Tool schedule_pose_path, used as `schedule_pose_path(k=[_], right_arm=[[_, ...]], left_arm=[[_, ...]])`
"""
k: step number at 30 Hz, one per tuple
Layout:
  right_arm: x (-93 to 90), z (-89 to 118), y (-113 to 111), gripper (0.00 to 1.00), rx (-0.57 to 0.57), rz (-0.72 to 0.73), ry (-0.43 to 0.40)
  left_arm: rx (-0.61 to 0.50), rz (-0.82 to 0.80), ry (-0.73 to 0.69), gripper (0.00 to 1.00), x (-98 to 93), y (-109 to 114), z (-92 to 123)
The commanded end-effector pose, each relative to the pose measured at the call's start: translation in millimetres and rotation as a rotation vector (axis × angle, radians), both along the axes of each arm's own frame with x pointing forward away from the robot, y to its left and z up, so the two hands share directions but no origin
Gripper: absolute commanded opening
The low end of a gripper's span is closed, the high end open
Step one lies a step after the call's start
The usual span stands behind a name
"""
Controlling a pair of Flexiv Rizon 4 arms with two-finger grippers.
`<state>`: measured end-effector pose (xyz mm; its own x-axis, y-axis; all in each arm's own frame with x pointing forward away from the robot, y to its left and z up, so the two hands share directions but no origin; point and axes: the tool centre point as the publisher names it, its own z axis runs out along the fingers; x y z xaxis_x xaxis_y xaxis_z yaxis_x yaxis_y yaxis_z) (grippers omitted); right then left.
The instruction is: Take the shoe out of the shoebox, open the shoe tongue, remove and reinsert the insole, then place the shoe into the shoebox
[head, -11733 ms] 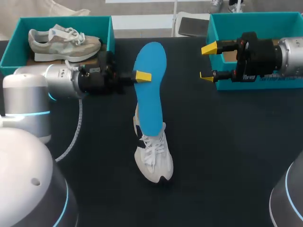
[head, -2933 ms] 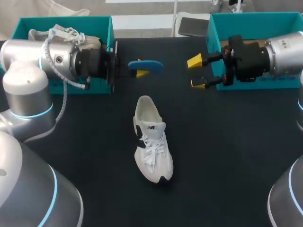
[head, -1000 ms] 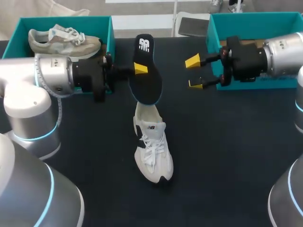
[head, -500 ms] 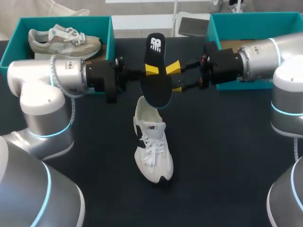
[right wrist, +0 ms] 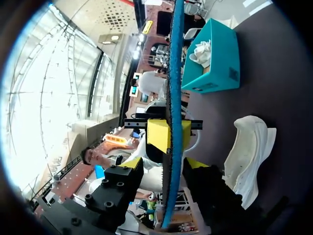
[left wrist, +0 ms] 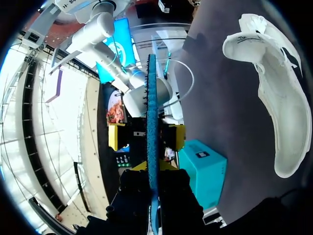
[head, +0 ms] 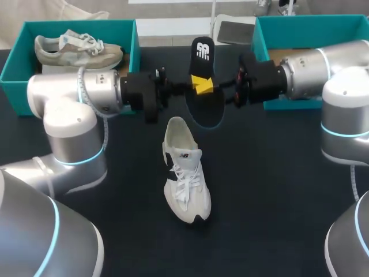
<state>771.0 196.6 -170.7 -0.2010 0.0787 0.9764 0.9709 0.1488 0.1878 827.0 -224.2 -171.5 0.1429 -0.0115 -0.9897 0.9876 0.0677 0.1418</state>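
We hold the insole (head: 207,109) mid-length in our clenched left tool (left wrist: 152,169), above the bench (head: 277,190) at twelve o'clock from the white sneaker (head: 184,173); our right tool (right wrist: 166,164) straddles it, released. It looks light and floppy, so we'd grip nearer its heel

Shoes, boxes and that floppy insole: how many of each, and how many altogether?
Shoes: 2, the white shoe on the table and the grey shoe in the left shoebox
Shoeboxes: 2, the left shoebox and the right shoebox, both teal
Insoles: 1, the insole, held above the table
Total: 5
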Motion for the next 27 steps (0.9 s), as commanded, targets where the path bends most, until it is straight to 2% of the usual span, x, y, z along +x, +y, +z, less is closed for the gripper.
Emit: schedule_pose_path(k=[1,13,15,16,17,22,23,24,25,27], right_arm=[[2.9,-4,5,0.44,0.005,0.002,0.002],[4.5,-7,3,0.19,0.014,0.001,0.003],[4.6,-7,3,0.12,0.014,0.002,0.002],[4.9,-7,3,0.02,0.015,0.002,0.002],[5.2,-8,3,0.0,0.014,0.002,0.002],[6.4,-8,3,0.0,0.01,0.002,-0.007],[6.5,-8,3,0.0,0.008,0.0,-0.009],[6.9,-8,3,0.0,0.001,-0.007,-0.016],[7.2,-8,1,0.0,-0.005,-0.014,-0.022],[8.2,-8,-2,0.0,-0.014,-0.035,-0.04]], left_arm=[[-0.013,0.002,0.011,0.0,-3.6,-1,-3],[-0.034,0.02,0.018,0.0,-3.3,2,0],[-0.038,0.018,0.022,0.0,-3.0,1,1],[-0.038,0.011,0.024,0.0,-3.6,0,1],[-0.046,0.003,0.032,0.0,-4.7,0,2],[-0.043,-0.02,0.075,0.0,-9.4,1,2],[-0.037,-0.016,0.086,0.4,-9.4,4,2],[-0.03,-0.009,0.104,0.86,-9.0,7,3],[-0.023,0.001,0.119,1.0,-8.4,10,4],[0.006,-0.001,0.153,1.0,-9.2,20,8]])
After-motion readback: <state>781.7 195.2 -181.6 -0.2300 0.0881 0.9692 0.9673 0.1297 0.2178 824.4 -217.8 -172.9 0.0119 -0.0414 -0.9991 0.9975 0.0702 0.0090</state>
